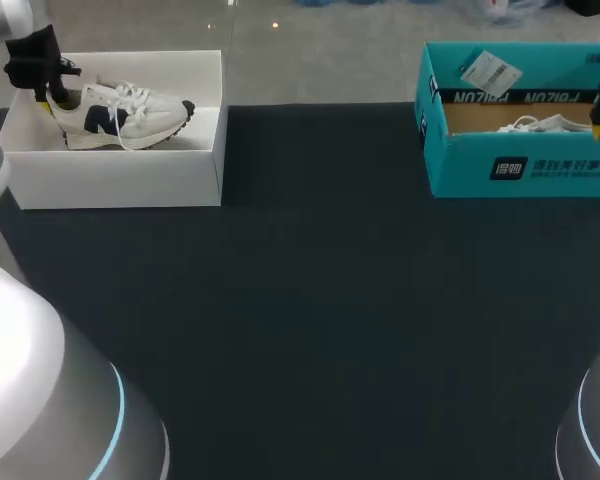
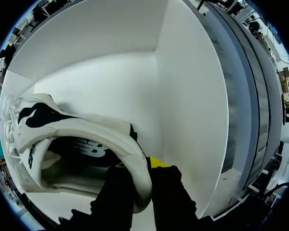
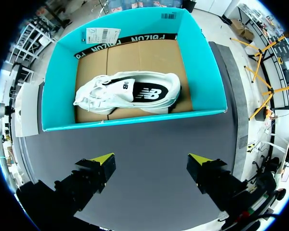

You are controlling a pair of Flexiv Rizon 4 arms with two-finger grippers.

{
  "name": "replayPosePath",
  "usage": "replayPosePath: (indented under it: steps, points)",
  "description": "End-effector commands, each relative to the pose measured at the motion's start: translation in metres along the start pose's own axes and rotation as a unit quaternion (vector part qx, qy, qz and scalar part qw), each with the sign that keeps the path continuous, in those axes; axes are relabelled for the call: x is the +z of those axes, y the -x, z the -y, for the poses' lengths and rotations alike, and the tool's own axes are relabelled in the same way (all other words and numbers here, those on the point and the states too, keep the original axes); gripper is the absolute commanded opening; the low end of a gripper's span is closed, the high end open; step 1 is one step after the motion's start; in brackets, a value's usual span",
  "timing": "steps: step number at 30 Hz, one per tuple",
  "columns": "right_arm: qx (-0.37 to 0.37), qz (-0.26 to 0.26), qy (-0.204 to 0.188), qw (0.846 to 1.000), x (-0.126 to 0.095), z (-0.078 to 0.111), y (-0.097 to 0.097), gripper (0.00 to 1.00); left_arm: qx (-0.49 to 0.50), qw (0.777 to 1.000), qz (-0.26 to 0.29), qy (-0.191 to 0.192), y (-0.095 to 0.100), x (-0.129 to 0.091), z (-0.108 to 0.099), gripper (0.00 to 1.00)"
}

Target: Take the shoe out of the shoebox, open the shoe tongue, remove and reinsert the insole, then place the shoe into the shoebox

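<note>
On the dark table [image 1: 320, 300], a white cardboard shoebox [image 1: 120, 180] at far left holds the white-and-navy sneaker [image 1: 120, 112]. The left gripper [image 2: 138, 167] clamps only its soft heel collar [image 2: 111, 137], so a lift could let it swing or slip. The right gripper [image 3: 151, 163] hangs open.

Black, yellow-tipped left gripper [image 2: 141, 174] clamped across the heel collar of the white-and-navy sneaker [image 2: 86, 125], one finger inside, one outside. Matching right gripper [image 3: 151, 162] held with fingers spread wide apart, tips level.
</note>
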State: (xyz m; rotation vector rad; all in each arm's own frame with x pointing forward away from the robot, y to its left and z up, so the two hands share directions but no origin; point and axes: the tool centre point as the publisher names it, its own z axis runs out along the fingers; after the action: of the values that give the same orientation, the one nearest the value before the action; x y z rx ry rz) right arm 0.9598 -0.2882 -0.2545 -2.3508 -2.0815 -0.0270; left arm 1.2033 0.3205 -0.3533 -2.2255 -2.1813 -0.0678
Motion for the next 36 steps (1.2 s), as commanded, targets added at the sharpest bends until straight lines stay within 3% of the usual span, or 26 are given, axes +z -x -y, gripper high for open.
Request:
replayPosePath:
  steps: [1, 8, 14, 23, 27, 36]
  points:
    - [0.000, 0.000, 0.001, 1.000, 0.000, 0.001, 0.000, 1.00, -0.015, 0.999, -0.015, -0.041, -0.001, -0.042, -0.004, 0.00]
    - [0.000, 0.000, 0.001, 1.000, 0.000, 0.001, 0.000, 1.00, -0.042, 0.998, -0.048, 0.008, 0.001, -0.098, -0.011, 0.00]
    - [0.000, 0.000, 0.001, 1.000, 0.000, 0.001, 0.000, 1.00, -0.070, 0.995, -0.075, 0.019, 0.004, -0.140, -0.009, 0.00]
    - [0.000, 0.000, 0.001, 1.000, 0.000, 0.001, 0.000, 1.00, -0.101, 0.990, -0.058, 0.083, 0.004, -0.195, -0.001, 0.00]
    - [0.000, 0.000, 0.001, 1.000, 0.000, 0.001, 0.000, 1.00, -0.119, 0.987, -0.018, 0.105, 0.002, -0.208, 0.001, 0.00]
    - [0.000, 0.000, 0.001, 1.000, 0.000, 0.001, 0.000, 1.00, -0.119, 0.987, -0.018, 0.105, 0.002, -0.208, 0.001, 0.00]
